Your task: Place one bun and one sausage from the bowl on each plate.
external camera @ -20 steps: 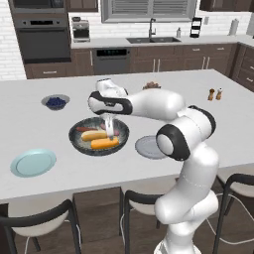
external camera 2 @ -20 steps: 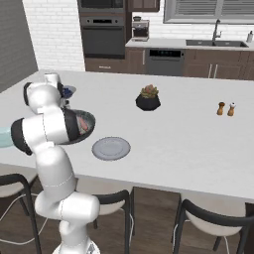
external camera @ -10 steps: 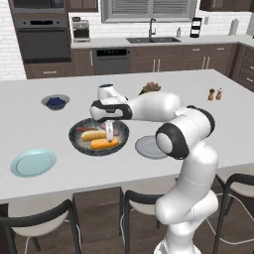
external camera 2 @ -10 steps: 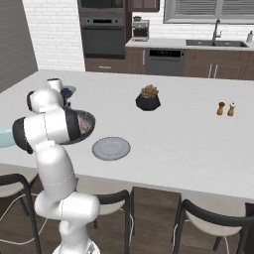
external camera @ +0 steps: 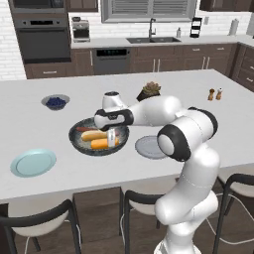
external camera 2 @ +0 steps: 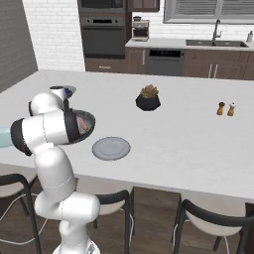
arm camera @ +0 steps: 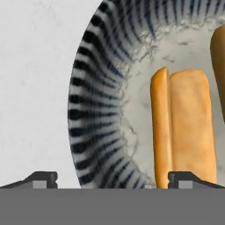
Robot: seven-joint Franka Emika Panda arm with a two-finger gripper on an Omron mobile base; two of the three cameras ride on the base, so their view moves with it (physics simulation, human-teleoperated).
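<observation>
Gripper [external camera: 112, 135] hangs low over the dark bowl [external camera: 79, 145], fingers spread wide, holding nothing. Two buns in the bowl: orange bun [external camera: 102, 144], paler bun [external camera: 92, 135]; one red-brown sausage [external camera: 83, 129] visible beside them. Two plates, both bare: grey plate [external camera: 150, 147], blue-green plate [external camera: 32, 162].

The bowl [arm camera: 94, 105] looks like ribbed, speckled glazed ceramic; the orange bun [arm camera: 184, 127] is matt and smooth.
</observation>
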